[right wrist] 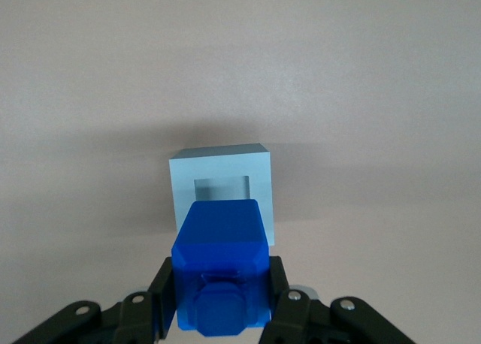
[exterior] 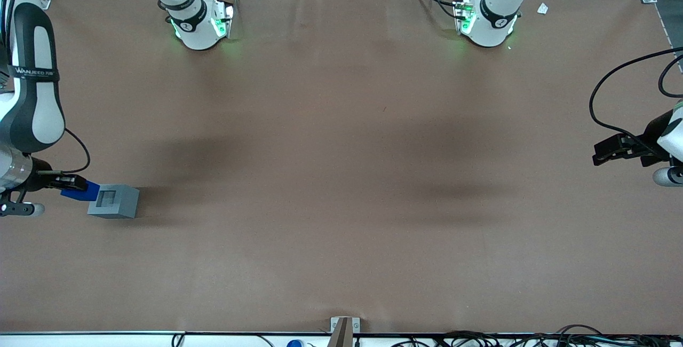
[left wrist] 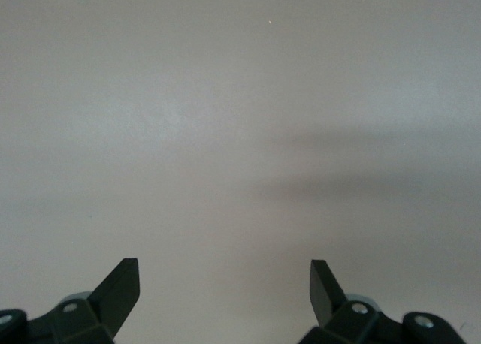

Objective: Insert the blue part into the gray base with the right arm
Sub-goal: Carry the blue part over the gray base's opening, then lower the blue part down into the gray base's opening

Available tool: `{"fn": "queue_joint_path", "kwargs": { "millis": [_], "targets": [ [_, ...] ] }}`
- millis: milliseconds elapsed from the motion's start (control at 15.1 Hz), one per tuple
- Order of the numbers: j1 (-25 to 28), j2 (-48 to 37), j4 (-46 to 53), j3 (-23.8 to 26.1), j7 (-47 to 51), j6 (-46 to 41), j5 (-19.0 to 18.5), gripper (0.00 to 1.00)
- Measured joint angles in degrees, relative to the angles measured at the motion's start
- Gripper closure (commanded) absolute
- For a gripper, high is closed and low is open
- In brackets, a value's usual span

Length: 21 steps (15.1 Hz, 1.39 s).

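The gray base [exterior: 114,201] stands on the brown table near the working arm's end, its square socket facing up. My right gripper [exterior: 74,186] is shut on the blue part [exterior: 81,190] and holds it right beside the base, well above the table. In the right wrist view the blue part [right wrist: 220,265] sits clamped between the two black fingers [right wrist: 161,295], and the gray base [right wrist: 221,190] with its open socket lies just ahead of it, partly overlapped by the part.
The brown table cover [exterior: 341,176] stretches wide toward the parked arm's end. Two arm bases [exterior: 198,21] stand at the table edge farthest from the front camera. Cables [exterior: 480,339] lie along the nearest edge.
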Motion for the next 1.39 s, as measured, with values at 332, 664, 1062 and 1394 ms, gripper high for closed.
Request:
{"fn": "queue_joint_path", "kwargs": {
  "millis": [332,664,1062,1394],
  "targets": [
    [-0.1,1.2,0.0,0.0,0.0,1.6,0.0,0.95],
    [-0.1,2.8,0.0,0.1,0.0,3.2,0.5,0.95],
    [-0.1,3.7,0.0,0.3,0.0,3.9,0.8,0.94],
    [-0.1,4.5,0.0,0.3,0.0,4.0,0.9,0.94]
  ]
}}
